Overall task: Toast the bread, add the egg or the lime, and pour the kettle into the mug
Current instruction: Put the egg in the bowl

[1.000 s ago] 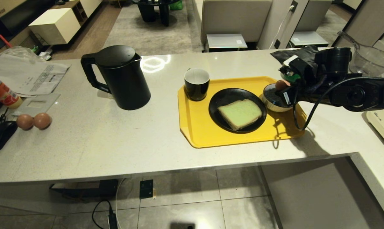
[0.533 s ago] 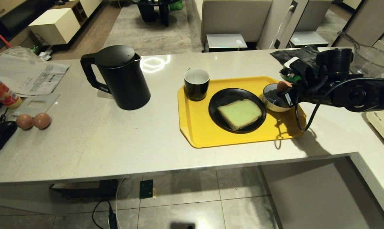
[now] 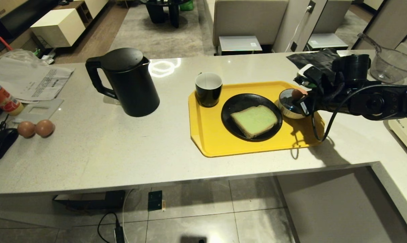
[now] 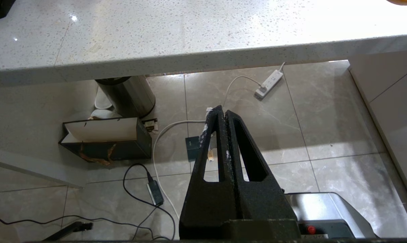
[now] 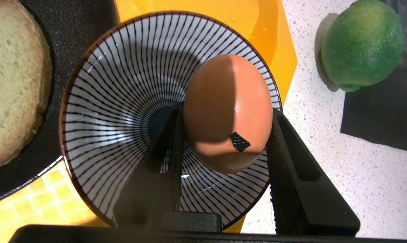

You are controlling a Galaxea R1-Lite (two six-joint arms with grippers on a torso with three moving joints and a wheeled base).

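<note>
- Over the small blue-and-white striped bowl (image 5: 122, 111), the right gripper (image 5: 223, 135) is seen clamped on the pale pinkish-orange egg (image 5: 227, 113), one black finger on each side, jaws roughly half spread. A small dark mark is carried on the shell, facing the wrist.
- Just below the gripped egg, that bowl is parked on the yellow plastic tray (image 3: 217, 141), touching nothing held.
- Beside the bowl, away from the arm, the square pale green bread slice (image 3: 254, 120) is laid on a round black plate (image 3: 232, 111).
- Further along the tray, the short glossy black mug (image 3: 208, 89) is stood upright; well past it, the tall matte black kettle (image 3: 129, 82) is left on the counter.
- Off the tray, near the gripper, the round green lime (image 5: 362, 44) is resting by a black cloth (image 5: 379, 114).
- Below the counter edge, the left gripper (image 4: 222, 116) is hung closed and empty.
</note>
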